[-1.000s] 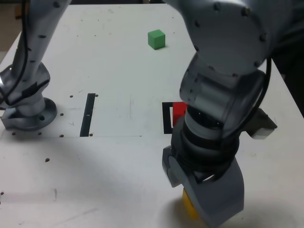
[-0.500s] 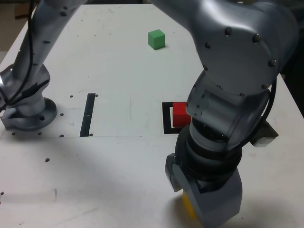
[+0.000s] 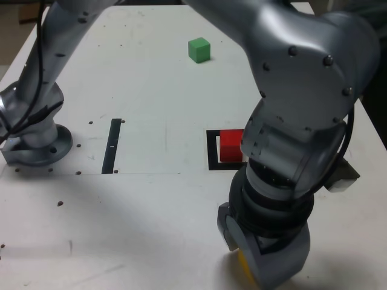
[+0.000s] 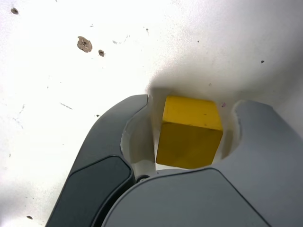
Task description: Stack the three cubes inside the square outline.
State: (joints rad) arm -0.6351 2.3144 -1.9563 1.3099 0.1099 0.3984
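A yellow cube [image 4: 189, 137] rests on the white table between the two grey jaws of my gripper [image 4: 193, 105]. The jaws flank it closely, with a slim pale gap on each side, so the gripper is still open. In the exterior view the gripper [image 3: 245, 258] is low at the front edge, and only a sliver of the yellow cube [image 3: 242, 264] shows under it. The red cube [image 3: 230, 147] sits inside the square outline [image 3: 211, 151], whose right part the arm hides. The green cube [image 3: 199, 49] stands alone at the far side of the table.
A thin black strip [image 3: 112, 145] lies flat on the exterior view's left of the outline. The arm's base [image 3: 36, 142] is bolted at the exterior view's left edge. Small screw holes dot the white table [image 3: 151, 211].
The jaws have closed in from wide open to a narrow gap around the yellow cube. The arm's bulk shifted slightly to the exterior view's right, uncovering more of the red cube.
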